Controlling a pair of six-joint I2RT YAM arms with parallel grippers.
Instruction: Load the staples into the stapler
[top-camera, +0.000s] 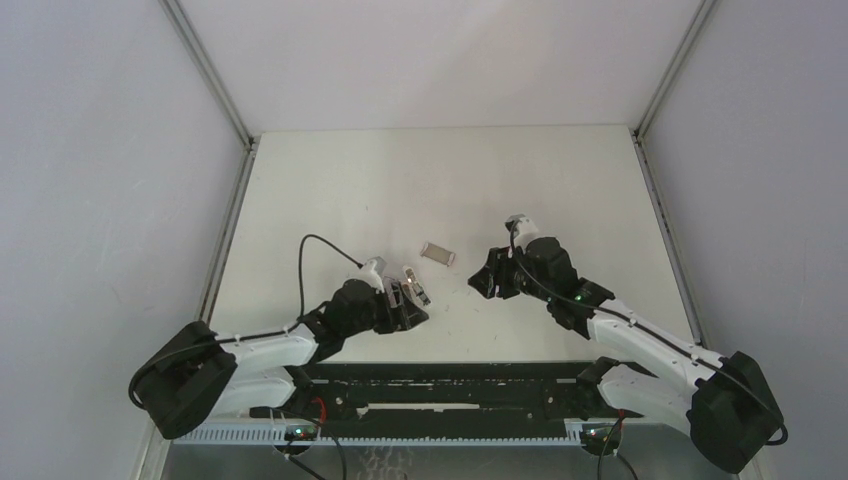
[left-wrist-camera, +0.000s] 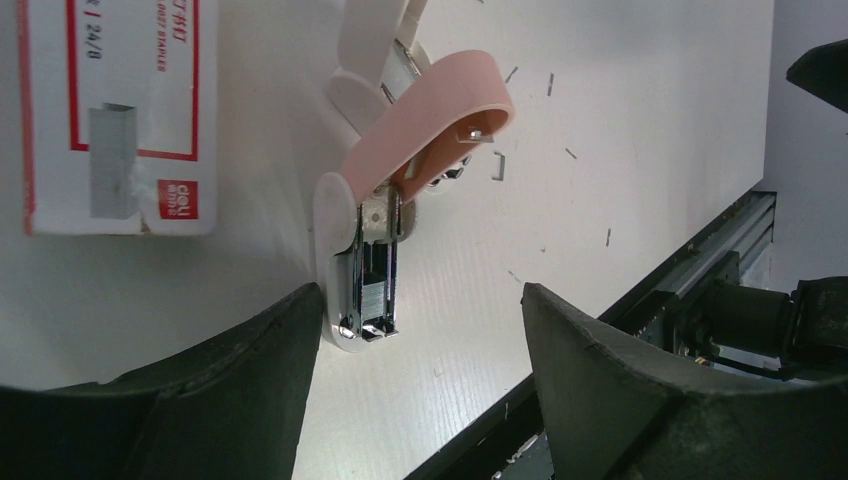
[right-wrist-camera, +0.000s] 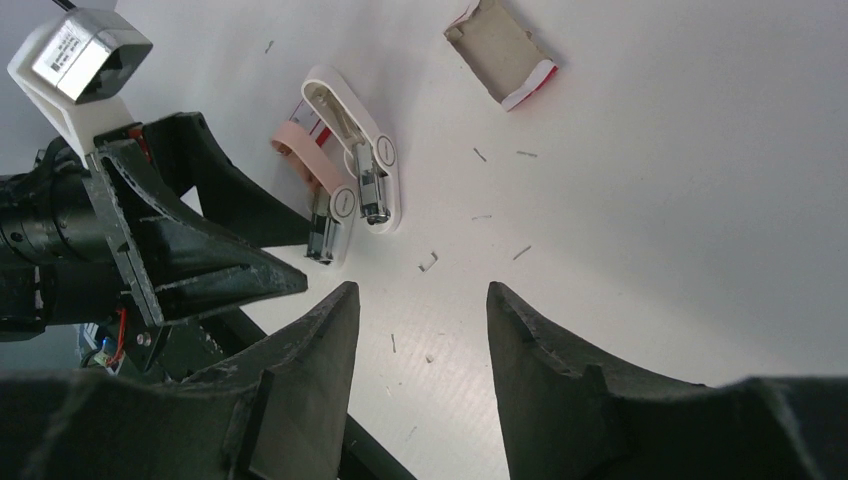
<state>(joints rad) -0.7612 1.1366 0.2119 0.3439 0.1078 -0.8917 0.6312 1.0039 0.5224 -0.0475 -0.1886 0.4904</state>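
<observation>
I'm hovering the left claw (left-wrist-camera: 420, 300), jaws apart, astride the open stapler (left-wrist-camera: 362, 245). The right claw (right-wrist-camera: 420, 292) is hanging apart, empty. I should be centring on the stapler before closing.

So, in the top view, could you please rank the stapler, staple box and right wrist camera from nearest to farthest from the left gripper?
1. Stapler, at the fingertips of the left gripper.
2. Staple box, beyond it, mid-table.
3. Right wrist camera, far right.
</observation>
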